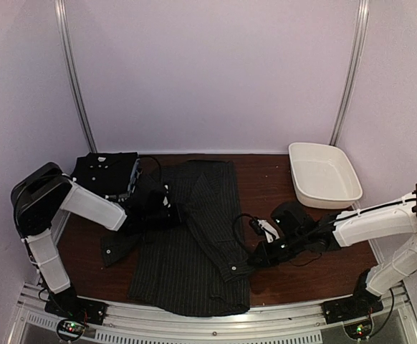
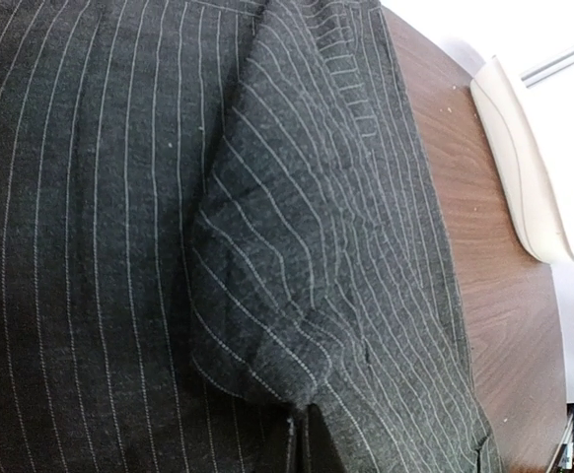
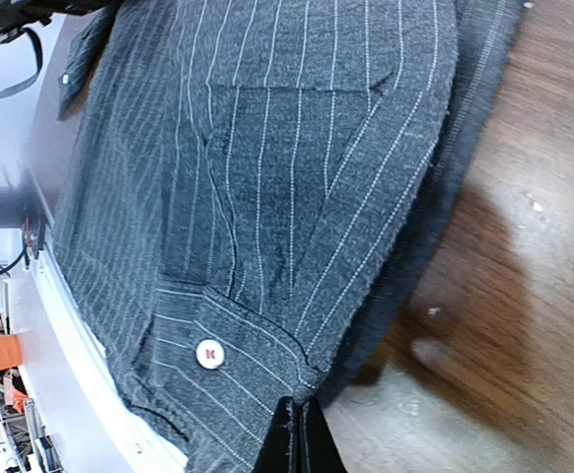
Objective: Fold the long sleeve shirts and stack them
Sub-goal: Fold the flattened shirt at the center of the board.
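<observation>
The left gripper [image 2: 302, 434] is clamped on a fold of the pinstriped shirt [image 1: 194, 244] near its middle; the right gripper [image 3: 295, 426] pinches the sleeve cuff [image 3: 238, 340] just beside a white button [image 3: 208, 353]; the shirt lies spread on the table [image 1: 266, 179] between both arms; a second dark shirt [image 1: 107, 172] sits folded at the back left.

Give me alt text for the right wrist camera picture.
The right claw is shut on the cuff edge of a dark pinstriped shirt, beside a small white button; brown table shows to the right.
</observation>
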Robot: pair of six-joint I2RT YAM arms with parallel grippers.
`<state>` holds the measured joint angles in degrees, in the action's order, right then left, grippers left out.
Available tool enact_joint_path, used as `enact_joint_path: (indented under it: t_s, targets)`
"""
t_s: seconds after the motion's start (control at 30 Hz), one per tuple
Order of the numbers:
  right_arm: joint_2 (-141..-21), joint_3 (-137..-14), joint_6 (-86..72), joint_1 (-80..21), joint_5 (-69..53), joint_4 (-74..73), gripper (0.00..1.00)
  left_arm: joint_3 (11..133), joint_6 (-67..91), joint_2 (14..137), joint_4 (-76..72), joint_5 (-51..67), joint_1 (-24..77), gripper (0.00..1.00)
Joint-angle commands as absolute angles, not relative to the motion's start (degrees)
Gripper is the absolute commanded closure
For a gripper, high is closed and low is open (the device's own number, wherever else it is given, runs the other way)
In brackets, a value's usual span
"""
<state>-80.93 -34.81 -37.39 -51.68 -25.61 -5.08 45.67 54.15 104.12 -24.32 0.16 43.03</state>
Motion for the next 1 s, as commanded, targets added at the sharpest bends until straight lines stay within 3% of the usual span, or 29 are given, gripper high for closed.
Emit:
enact_joint_path:
  t_s: [0.0, 0.37, 0.6, 0.97]
  targets:
    - [-80.0, -36.7, -39.5, -54.0, -26.7, -5.6, 1.00, 47.6, 51.5, 102.0, -23.2, 0.0, 41.4, 1.00]
    - [-82.3, -36.4, -45.1, -60.5, -24.7, -1.5, 1.00, 48.6, 50.1, 102.8, -19.6, 2.4, 40.6, 1.00]
    - [-81.8, -37.1, -45.1, -61.2, -20.0, -4.5, 0.99, 49.3, 49.4, 102.6, -15.6, 4.0, 40.6, 0.71]
    - [-76.8, -40.1, -44.7, -61.8, -11.9, -12.0, 0.67, 47.7, 47.0, 94.8, -10.4, 2.5, 40.6, 0.68]
